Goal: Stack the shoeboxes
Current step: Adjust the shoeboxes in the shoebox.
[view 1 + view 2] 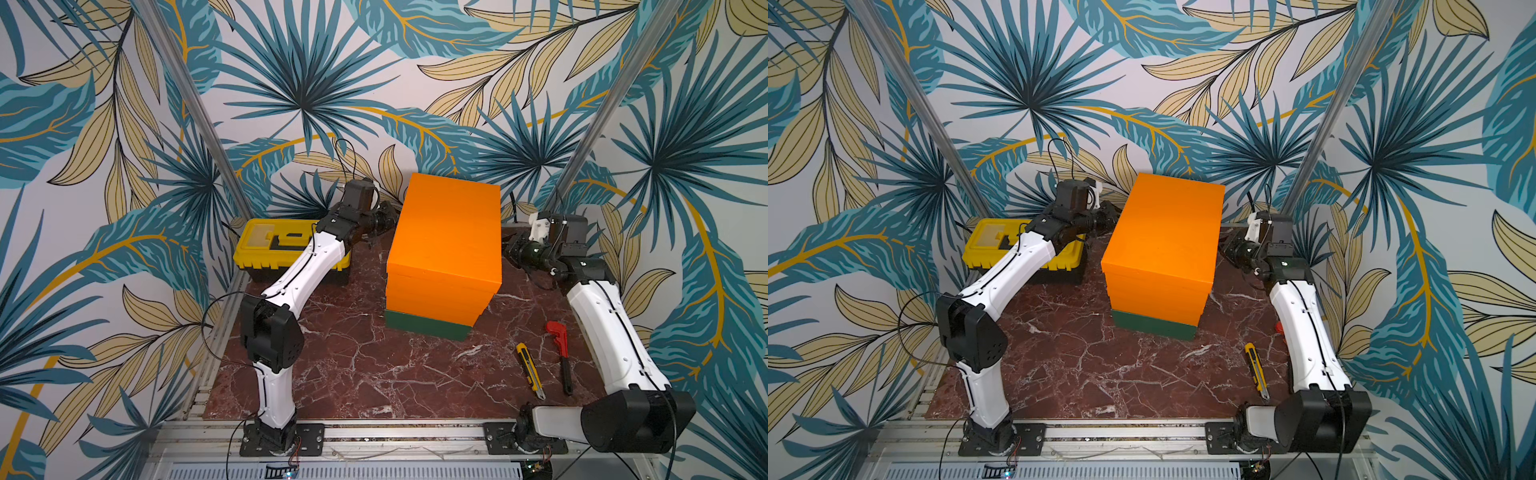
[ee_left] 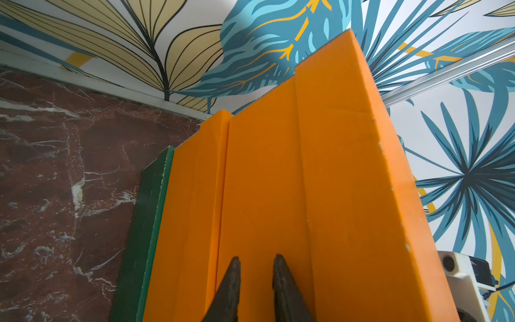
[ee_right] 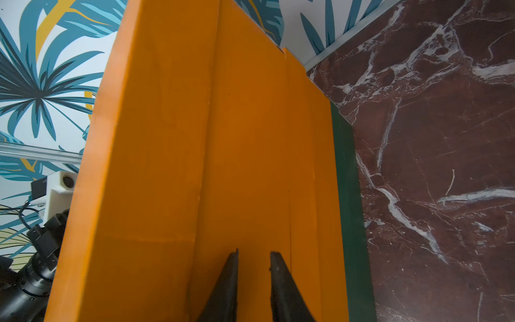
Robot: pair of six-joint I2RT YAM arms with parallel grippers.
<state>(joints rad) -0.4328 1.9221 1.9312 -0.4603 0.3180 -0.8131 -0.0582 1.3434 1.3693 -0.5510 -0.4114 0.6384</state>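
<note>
Pins the top orange shoebox (image 1: 446, 224) between left gripper (image 2: 255, 258) and right gripper (image 3: 253, 252), with jaws barely parted and clasping nothing, seemingly to square it on the lower orange shoebox (image 1: 432, 301) and green shoebox (image 1: 428, 328) on the marble tabletop (image 1: 353, 365)

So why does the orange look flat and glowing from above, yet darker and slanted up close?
In both top views the upper orange box is evenly lit, almost shadeless; in the left wrist view its side is duller and its edges splay from the wide lens; in the right wrist view the fingers look soft.
</note>
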